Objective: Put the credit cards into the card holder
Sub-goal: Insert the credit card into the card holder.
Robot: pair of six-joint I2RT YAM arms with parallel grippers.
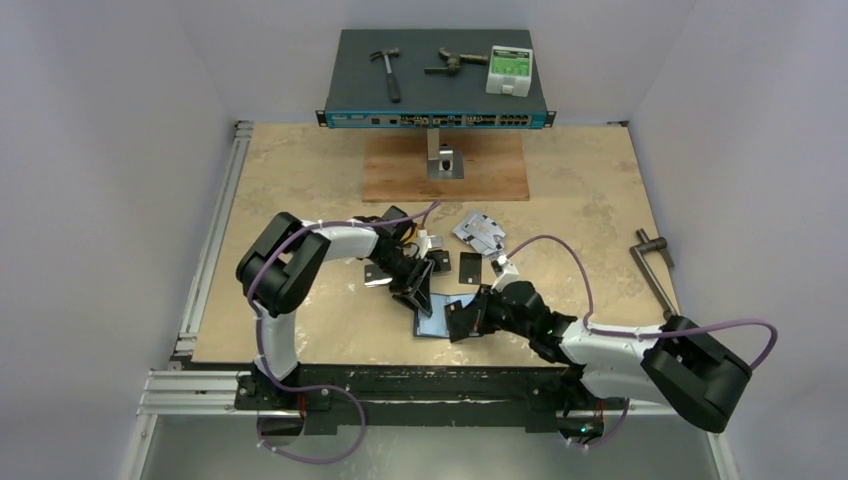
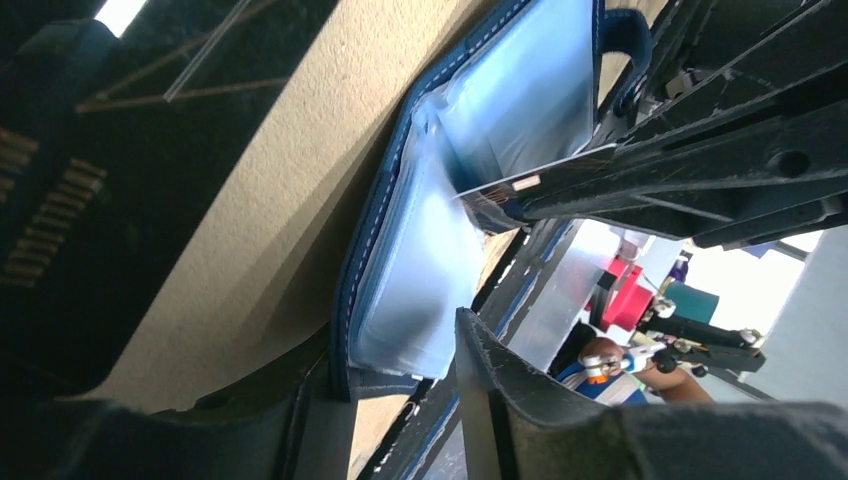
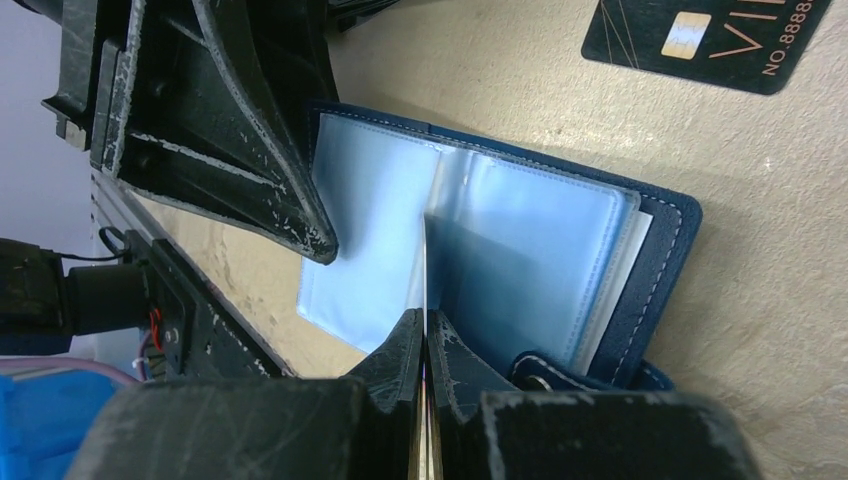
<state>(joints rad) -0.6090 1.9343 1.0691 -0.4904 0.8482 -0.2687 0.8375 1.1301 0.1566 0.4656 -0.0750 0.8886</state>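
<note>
Our right fingers [image 3: 455, 360] pinch a black card over the open holder [image 1: 435, 318] at 6 o'clock, we cannot tell if our left fingers [image 2: 700, 150] grip the holder, and most cards [image 1: 478, 233] lie loose at 12 o'clock.

This is a robotics lab cell. Two white-and-black jointed robot arms [image 1: 600, 350] trailing purple cables [image 1: 560, 245] are bolted to a black metal frame [image 1: 420, 378] at the near edge of a beige stone-patterned bench [image 1: 300, 190], which is boxed in by plain white walls [image 1: 100, 150] and edged by silver aluminium rails [image 1: 212, 230]. At the back, a dark teal rack-type network switch [image 1: 350, 85] carries a small steel hammer [image 1: 386, 72], with a brown wooden board [image 1: 400, 170] lying in front of it.
</note>
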